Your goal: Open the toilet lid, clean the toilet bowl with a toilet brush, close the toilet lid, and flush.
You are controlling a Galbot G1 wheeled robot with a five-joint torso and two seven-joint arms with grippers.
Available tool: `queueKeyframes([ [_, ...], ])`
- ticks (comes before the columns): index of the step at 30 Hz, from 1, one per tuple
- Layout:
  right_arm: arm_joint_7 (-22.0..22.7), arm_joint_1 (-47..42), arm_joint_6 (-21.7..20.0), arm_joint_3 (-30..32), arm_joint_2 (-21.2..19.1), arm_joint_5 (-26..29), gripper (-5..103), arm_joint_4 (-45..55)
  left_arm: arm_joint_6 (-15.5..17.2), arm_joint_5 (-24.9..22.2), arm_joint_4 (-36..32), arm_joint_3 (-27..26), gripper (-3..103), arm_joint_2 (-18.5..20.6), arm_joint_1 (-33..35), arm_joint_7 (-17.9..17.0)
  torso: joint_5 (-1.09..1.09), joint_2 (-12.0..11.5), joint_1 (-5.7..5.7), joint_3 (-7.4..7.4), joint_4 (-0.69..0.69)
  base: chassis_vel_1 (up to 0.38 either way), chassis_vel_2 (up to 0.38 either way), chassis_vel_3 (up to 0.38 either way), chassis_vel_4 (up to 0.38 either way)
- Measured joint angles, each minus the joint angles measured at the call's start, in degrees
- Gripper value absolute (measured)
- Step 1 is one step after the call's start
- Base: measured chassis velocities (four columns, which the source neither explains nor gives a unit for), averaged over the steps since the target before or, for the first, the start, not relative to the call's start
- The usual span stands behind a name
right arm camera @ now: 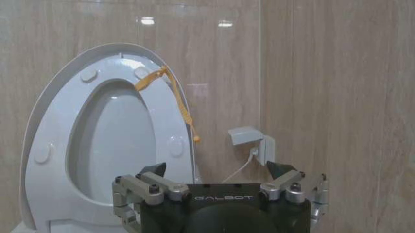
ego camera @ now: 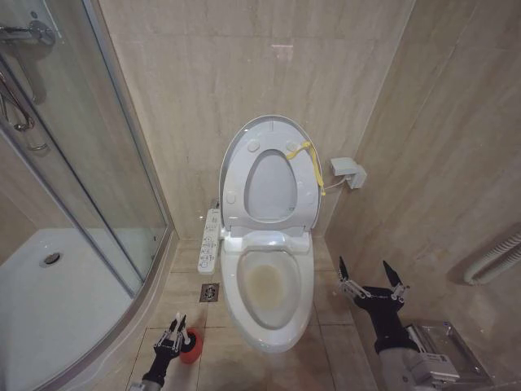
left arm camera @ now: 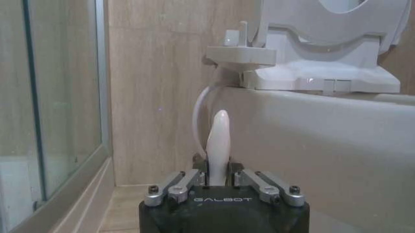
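The toilet lid [ego camera: 271, 183] stands upright against the back wall, the seat ring raised against it, a yellow cord [ego camera: 313, 163] hanging at its edge. Below it the toilet bowl [ego camera: 269, 285] lies uncovered, with a yellowish stain inside. My left gripper [ego camera: 172, 334] is low on the floor beside the bowl, at a small red cup [ego camera: 192, 349]. It is shut on the white handle of the toilet brush [left arm camera: 218, 141]; the bristle head is hidden. My right gripper [ego camera: 373, 281] hangs open and holds nothing, right of the bowl, facing the lid [right arm camera: 110, 141].
A glass shower enclosure [ego camera: 81, 163] and white shower tray [ego camera: 49, 301] fill the left. A control panel [ego camera: 210, 240] sticks out from the toilet's left side, with a floor drain [ego camera: 209, 292] beneath. A wall box [ego camera: 346, 171] and the tiled right wall stand close.
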Motion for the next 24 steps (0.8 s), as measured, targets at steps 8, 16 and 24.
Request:
queueKeyframes([
  [8, 0.0, 0.0, 0.0, 0.0, 0.0, 0.0, 100, 0.0, 0.08, -0.36, -1.93, -0.7, 20, -0.59, 2.52, -0.06, -0.01, 0.0, 0.0, 0.0, 0.01, 0.0, 0.0, 0.0, 0.0],
  [16, 0.0, 0.0, 0.0, 0.0, 0.0, 0.0, 100, 0.0, 0.2, -0.31, -2.19, -0.9, 20, -0.27, 2.89, -0.06, -0.04, -0.01, 0.01, 0.01, 0.0, 0.0, 0.0, 0.0, 0.0],
  [24, 0.0, 0.0, 0.0, 0.0, 0.0, 0.0, 100, 0.0, 0.34, -1.06, -1.44, -0.55, 20, 0.66, 1.95, -0.39, -0.04, -0.01, 0.01, 0.01, 0.0, 0.0, 0.0, 0.0, 0.0],
])
